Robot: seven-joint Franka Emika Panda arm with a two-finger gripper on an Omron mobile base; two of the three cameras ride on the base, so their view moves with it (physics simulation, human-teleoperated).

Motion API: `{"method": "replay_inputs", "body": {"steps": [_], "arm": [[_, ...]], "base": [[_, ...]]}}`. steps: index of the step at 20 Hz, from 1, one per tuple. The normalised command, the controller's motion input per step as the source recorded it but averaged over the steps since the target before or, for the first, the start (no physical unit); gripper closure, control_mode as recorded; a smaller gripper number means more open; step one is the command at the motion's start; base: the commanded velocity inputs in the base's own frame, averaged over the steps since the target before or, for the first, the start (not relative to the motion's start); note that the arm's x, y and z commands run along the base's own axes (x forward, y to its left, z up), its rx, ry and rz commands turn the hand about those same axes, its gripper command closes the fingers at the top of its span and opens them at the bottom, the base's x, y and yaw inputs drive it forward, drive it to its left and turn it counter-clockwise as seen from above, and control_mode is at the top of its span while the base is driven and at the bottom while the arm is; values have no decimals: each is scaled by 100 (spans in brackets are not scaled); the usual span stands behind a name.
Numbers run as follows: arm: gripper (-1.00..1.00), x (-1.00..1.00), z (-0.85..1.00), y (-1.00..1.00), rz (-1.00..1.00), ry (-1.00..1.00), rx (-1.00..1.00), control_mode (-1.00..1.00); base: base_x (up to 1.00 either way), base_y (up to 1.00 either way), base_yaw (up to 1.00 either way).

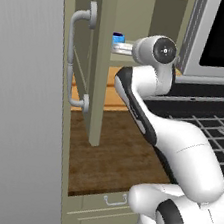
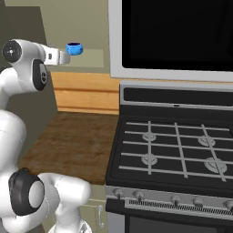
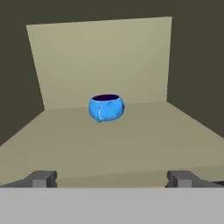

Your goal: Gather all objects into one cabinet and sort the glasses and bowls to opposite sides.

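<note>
The small bright blue bowl (image 3: 106,107) (image 2: 74,48) (image 1: 118,37) stands upright on the pale shelf (image 3: 131,144) of a narrow sage cabinet, toward the back wall. That cabinet's open door (image 1: 100,57) carries a grey bar handle (image 1: 72,53). My gripper (image 3: 112,179) (image 2: 67,57) reaches in at shelf height, just short of the bowl. It is open, with fingertips (image 3: 41,178) spread wide and nothing between them. The wide two-door cabinet, orange-red cup, clear tumbler and red-brown bowl are out of view.
The open door juts out over the wooden counter (image 1: 113,154) to the arm's left. A black gas stove (image 2: 173,150) and a microwave (image 2: 177,36) above it lie to the right. A drawer with a handle (image 1: 115,201) sits under the counter.
</note>
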Motion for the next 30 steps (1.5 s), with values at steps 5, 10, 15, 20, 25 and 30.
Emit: {"method": "replay_inputs", "body": {"steps": [5,10,15,20,25,30], "arm": [[-100,51,0,2,-1,4,0,-100],[-100,46,0,1,0,4,0,-100],[-100,37,0,20,-4,1,0,-100],[-100,33,0,11,-3,3,0,-100],[-100,33,0,8,-2,4,0,-100],[-100,37,0,7,-2,2,0,-100]], "base": [[0,0,0],[0,0,0],[0,0,0],[0,0,0],[0,0,0],[0,0,0]]}}
